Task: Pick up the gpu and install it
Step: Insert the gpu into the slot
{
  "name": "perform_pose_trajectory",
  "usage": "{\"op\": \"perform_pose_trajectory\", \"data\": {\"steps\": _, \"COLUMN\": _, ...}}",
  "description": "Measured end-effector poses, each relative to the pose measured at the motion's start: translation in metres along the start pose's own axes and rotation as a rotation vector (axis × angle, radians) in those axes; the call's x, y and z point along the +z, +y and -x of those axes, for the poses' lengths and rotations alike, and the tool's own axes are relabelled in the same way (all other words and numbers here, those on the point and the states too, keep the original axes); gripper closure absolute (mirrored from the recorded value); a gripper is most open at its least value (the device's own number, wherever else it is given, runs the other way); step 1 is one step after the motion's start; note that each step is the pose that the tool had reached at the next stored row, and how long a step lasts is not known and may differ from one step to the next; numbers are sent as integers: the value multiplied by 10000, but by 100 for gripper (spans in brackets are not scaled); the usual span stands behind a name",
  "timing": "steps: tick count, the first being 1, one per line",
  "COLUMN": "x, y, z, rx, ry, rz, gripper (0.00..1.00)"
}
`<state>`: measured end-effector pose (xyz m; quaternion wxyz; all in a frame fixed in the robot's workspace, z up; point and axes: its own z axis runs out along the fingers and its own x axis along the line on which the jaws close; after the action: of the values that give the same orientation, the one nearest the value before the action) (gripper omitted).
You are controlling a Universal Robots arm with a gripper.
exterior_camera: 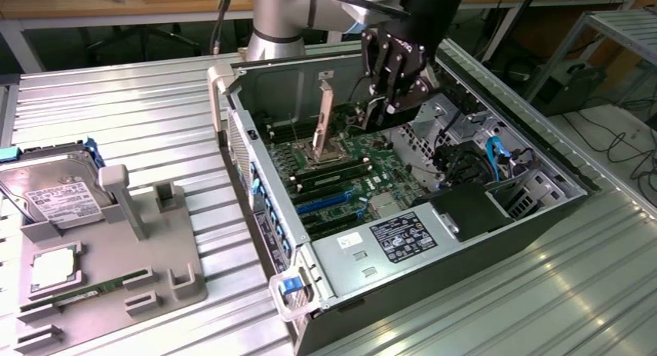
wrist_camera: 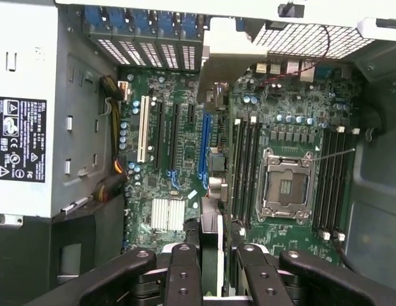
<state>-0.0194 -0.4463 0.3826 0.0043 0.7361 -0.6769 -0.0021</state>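
gpu (wrist_camera: 210,191) seemingly edge-on, gripped between fingers (wrist_camera: 183,271)

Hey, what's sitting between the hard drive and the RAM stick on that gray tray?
A square silver processor chip, between the hard drive and the RAM stick, in the exterior view.

Hand (exterior_camera: 385,102) raised, seemingly clamped

The gpu (wrist_camera: 211,229) hangs edge-on over the motherboard (wrist_camera: 178,191), gripped by the end effector (wrist_camera: 213,255).
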Motion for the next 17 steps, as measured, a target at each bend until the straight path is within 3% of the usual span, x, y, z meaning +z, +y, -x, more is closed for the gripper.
{"op": "perform_pose_trajectory", "data": {"steps": 6, "x": 107, "y": 12, "z": 4, "rx": 97, "ry": 6, "rz": 6, "gripper": 73}}
{"op": "perform_pose_trajectory", "data": {"steps": 10, "x": 208, "y": 12, "z": 5, "rx": 954, "ry": -1, "rz": 14, "gripper": 73}}
{"op": "perform_pose_trajectory", "data": {"steps": 17, "x": 316, "y": 103, "z": 15, "rx": 883, "ry": 25, "rz": 29, "gripper": 73}}
